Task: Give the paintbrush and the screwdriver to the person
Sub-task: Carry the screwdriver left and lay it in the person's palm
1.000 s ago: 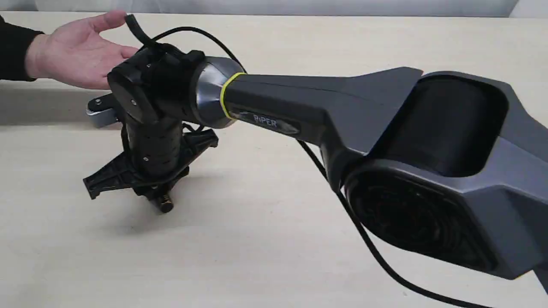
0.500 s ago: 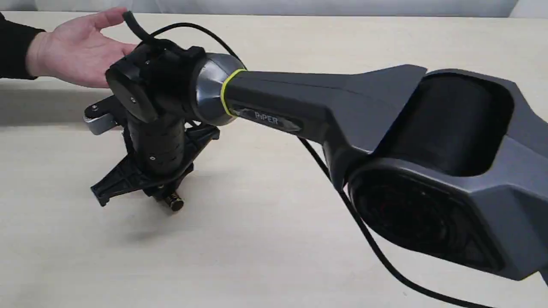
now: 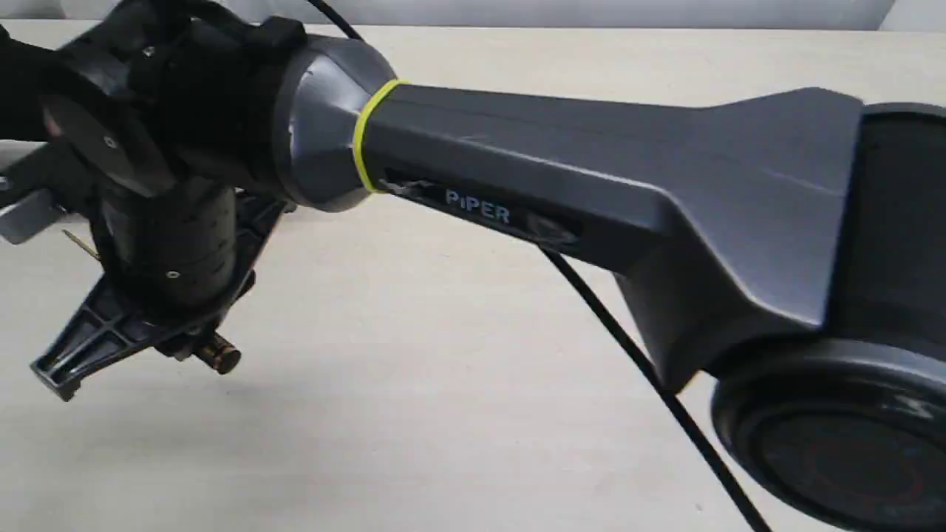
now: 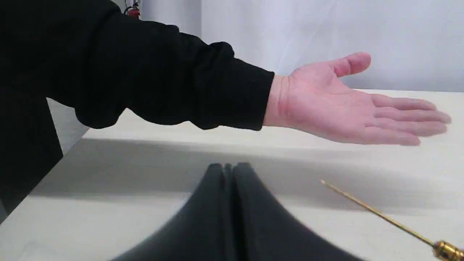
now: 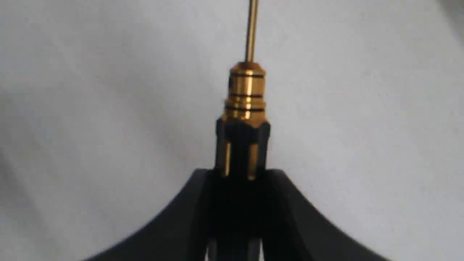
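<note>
Pale wood-grain table [image 3: 443, 414] spreading wide, plain white wall [image 4: 290, 32] just behind its far edge, small red object [image 4: 133, 11] up by the wall's corner, too small to name, soft even light, broad grey shadow [image 4: 145, 163] across the tabletop

The pale beige table [image 3: 458, 414] shows faint wood grain and shadows.

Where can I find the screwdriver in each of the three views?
Exterior view: the screwdriver is low on the left, its end sticking out under the black wrist.
Left wrist view: bottom right, thin shaft slanting over the table.
Right wrist view: centre, held by the right gripper.
Shared landmark: the pale table behind it.
</note>
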